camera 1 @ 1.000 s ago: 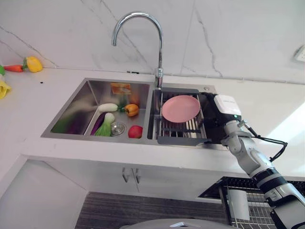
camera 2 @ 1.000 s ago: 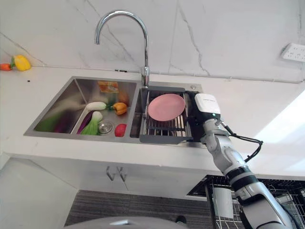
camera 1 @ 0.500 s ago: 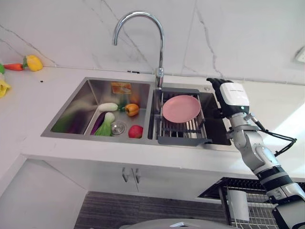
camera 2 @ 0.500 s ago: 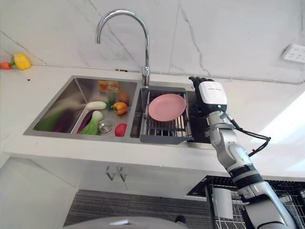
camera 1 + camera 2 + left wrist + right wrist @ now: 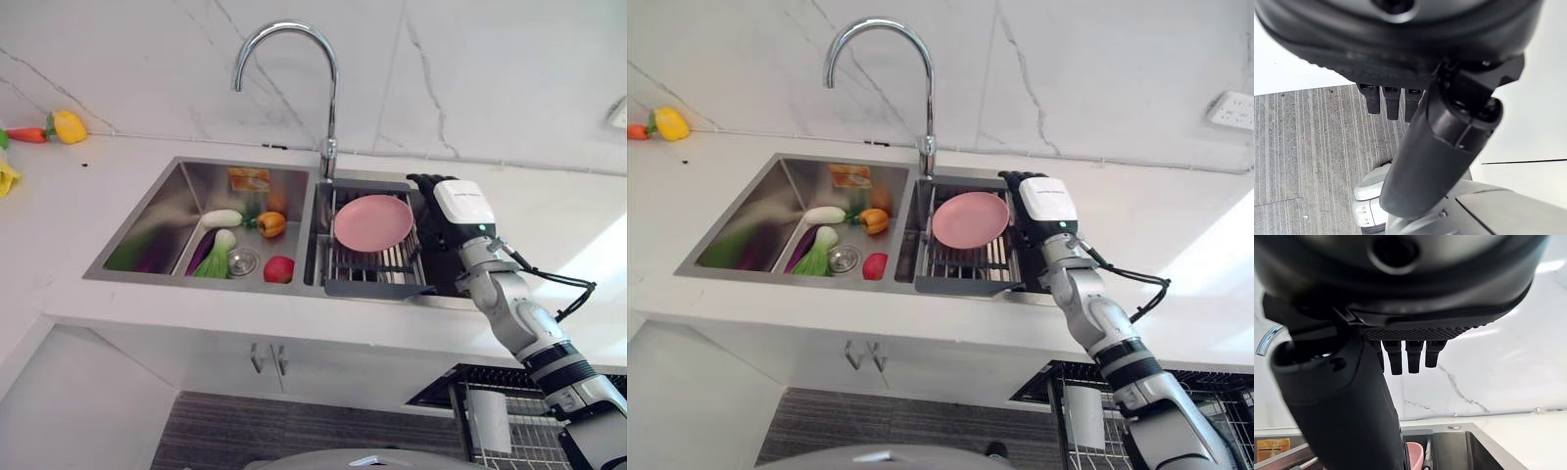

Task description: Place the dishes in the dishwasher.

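Observation:
A pink plate lies tilted on a dark dish rack set in the right basin of the steel sink. My right hand hovers just right of the plate, over the basin's right end, open with its fingers straight and pointing toward the wall, holding nothing. In the right wrist view the straight fingers stand free, and the plate's edge shows low past the thumb. My left hand hangs open over the striped floor, holding nothing.
A tall curved faucet stands behind the sink's divider. Toy vegetables lie in the left basin. A yellow pepper sits on the counter at far left. A wire dishwasher rack with a white cup shows low right.
My right hand rose from beside the rack's front, then came left and down a little, closer to the plate's right edge. The plate has not moved.

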### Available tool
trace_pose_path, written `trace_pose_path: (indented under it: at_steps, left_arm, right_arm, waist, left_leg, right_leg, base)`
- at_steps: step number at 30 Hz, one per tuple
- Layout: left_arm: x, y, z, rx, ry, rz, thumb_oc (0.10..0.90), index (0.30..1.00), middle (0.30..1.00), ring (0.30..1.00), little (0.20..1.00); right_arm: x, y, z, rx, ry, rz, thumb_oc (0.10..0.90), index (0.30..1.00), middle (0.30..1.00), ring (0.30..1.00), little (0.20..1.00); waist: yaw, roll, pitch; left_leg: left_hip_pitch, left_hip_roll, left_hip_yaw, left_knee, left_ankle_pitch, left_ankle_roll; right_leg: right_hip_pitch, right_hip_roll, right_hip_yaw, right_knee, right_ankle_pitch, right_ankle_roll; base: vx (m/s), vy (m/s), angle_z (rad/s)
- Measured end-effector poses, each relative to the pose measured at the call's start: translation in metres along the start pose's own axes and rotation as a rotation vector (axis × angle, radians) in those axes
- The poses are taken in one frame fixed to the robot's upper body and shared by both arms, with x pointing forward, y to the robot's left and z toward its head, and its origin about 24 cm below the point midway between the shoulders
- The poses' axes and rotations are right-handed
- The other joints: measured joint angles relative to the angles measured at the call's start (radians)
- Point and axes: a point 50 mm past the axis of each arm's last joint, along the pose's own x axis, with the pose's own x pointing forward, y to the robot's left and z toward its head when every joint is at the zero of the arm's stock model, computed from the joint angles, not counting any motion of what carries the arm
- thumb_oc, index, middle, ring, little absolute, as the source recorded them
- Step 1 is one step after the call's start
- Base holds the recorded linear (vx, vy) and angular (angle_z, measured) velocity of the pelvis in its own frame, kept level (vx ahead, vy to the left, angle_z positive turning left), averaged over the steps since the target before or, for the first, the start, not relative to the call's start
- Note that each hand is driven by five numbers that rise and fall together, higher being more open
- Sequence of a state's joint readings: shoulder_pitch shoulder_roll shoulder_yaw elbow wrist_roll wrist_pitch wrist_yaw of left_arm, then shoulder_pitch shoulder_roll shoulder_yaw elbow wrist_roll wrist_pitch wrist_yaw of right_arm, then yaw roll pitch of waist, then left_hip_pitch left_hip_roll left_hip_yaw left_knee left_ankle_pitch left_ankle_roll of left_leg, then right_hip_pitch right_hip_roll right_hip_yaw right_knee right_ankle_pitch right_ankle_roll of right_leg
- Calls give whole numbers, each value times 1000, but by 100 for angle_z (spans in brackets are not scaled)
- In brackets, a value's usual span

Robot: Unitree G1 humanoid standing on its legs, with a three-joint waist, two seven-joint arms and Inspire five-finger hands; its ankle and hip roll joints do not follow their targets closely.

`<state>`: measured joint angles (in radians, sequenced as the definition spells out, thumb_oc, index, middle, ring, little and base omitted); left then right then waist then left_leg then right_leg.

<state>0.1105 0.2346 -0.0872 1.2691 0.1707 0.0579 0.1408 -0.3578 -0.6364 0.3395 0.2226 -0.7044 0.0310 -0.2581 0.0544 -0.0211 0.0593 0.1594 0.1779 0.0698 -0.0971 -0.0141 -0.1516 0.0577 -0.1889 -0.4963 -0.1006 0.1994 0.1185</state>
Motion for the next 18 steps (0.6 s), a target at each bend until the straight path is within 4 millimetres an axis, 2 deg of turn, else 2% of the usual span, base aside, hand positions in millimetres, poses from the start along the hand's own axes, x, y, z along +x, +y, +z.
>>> trace_pose_path:
  at_steps: [5,11,18]
  left_arm:
    - [0,1,1,-24,3,3,800,900,900,900,900]
    - [0,1,-1,-24,14,3,800,900,900,900,900]
    - [0,1,-2,-23,19,2,800,900,900,900,900]
  right_arm:
    - [-1,4,0,1,-3,29,800,900,900,900,900]
    - [-6,23,0,-6,3,115,800,900,900,900,900]
    - [-8,31,-3,2,26,151,800,900,900,900,900]
  waist:
    - [-1,-1,0]
    - [-1,-3,1]
    - [-2,-3,1]
  left_leg:
    - [1,0,0,0,0,0]
    - [3,0,0,0,0,0]
    - [9,0,0,0,0,0]
  right_leg:
    - [1,0,0,0,0,0]
    - [3,0,0,0,0,0]
    - [10,0,-1,1,0,0]
  base:
    - [0,0,0]
    - [0,0,0]
    - [0,0,0]
